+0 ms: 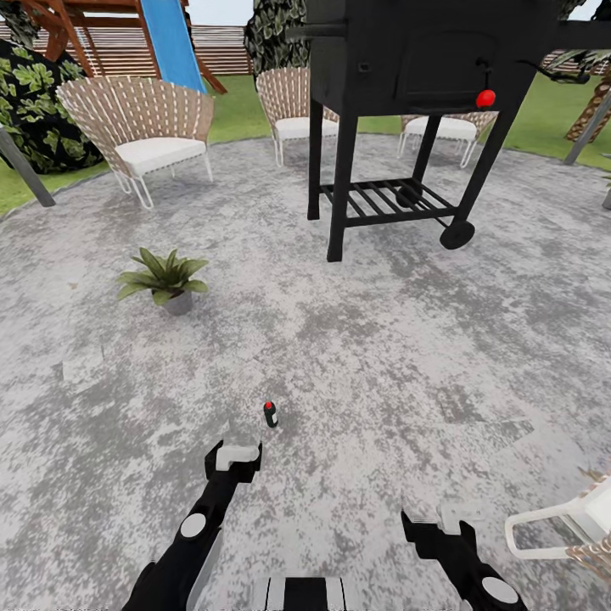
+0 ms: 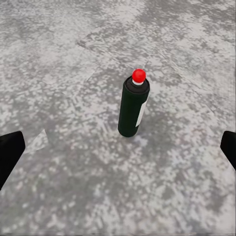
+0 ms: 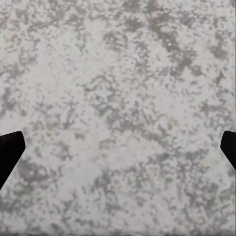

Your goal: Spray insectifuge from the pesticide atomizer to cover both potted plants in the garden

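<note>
The pesticide atomizer (image 1: 271,414) stands upright on the mottled-grey patio, a slim dark-green bottle with a red dot on top. My left gripper (image 1: 235,456) hovers just short of it and a little to its left. In the left wrist view the atomizer (image 2: 133,105) stands ahead between the wide-apart fingertips (image 2: 10,150), so the left gripper (image 2: 118,150) is open and empty. One potted plant (image 1: 165,278) sits on the patio further off to the left. My right gripper (image 1: 437,519) is low at the right; the right wrist view shows its gripper (image 3: 118,150) open over bare paving.
A black barbecue grill (image 1: 407,102) on legs stands ahead at centre right. Wicker chairs (image 1: 140,127) ring the patio's far edge, with lawn and a slatted fence behind. A white chair frame (image 1: 560,526) sits close at the right. A grey post (image 1: 25,170) slants at the left.
</note>
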